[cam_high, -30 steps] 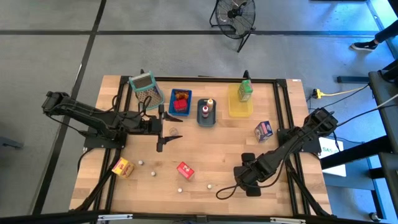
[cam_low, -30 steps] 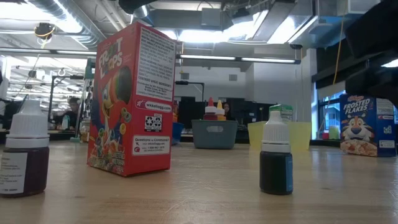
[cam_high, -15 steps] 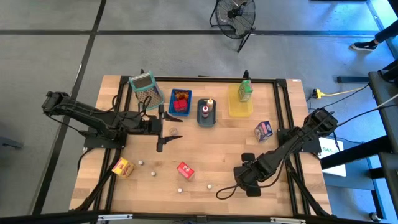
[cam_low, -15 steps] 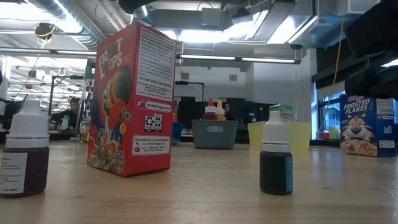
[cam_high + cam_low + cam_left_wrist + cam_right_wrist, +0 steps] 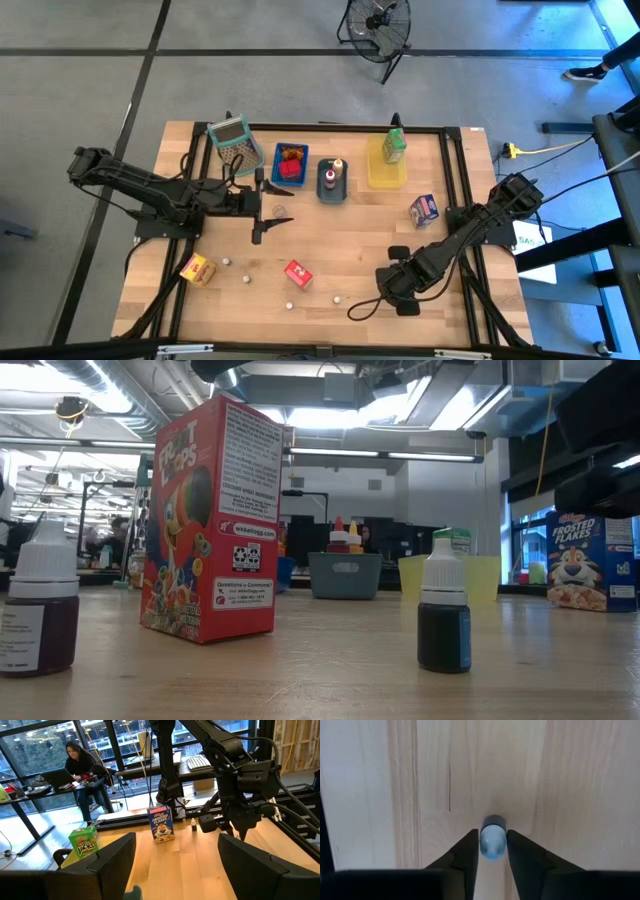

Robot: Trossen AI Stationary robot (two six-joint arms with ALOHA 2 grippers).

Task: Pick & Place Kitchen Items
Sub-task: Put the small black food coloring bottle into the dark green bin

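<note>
1. Pale wooden table (image 5: 340, 250), planked with visible grain, in a grey-floored workshop; I read both arms from the overhead camera.
2. Right gripper (image 5: 492, 851): low over the near-right part of the table, its two dark wedge fingers (image 5: 466, 854) flanking a tiny white-capped bottle (image 5: 493, 841) that stands upright. The fingers sit hard against the cap on both sides; I cannot tell whether they bear on it with any force yet.
3. Left gripper (image 5: 175, 860): parked mid-table near the trays, its fingers spread wide and nothing between them.
4. Step in hand, as I judge it: gripping the bottle. To do it well I would keep the cap centred between the fingers, squeeze gently, and lift straight up, since a round, smooth cap can squirt out sideways.
5. Materials: the bottle is a small cylinder with a dark body and a glossy rounded cap. The red carton (image 5: 212, 520) is printed card, box-shaped and upright; a dark bottle (image 5: 444, 610) stands beside it.
6. Other items on the wood: a purple-white carton (image 5: 425, 209), a yellow-orange carton (image 5: 198, 269), a green carton (image 5: 394, 146) in the yellow tray (image 5: 386, 178).
7. Blue tray (image 5: 290, 165) and grey tray (image 5: 332, 181) are smooth and rectangular; the mesh basket (image 5: 234, 142) is perforated.
</note>
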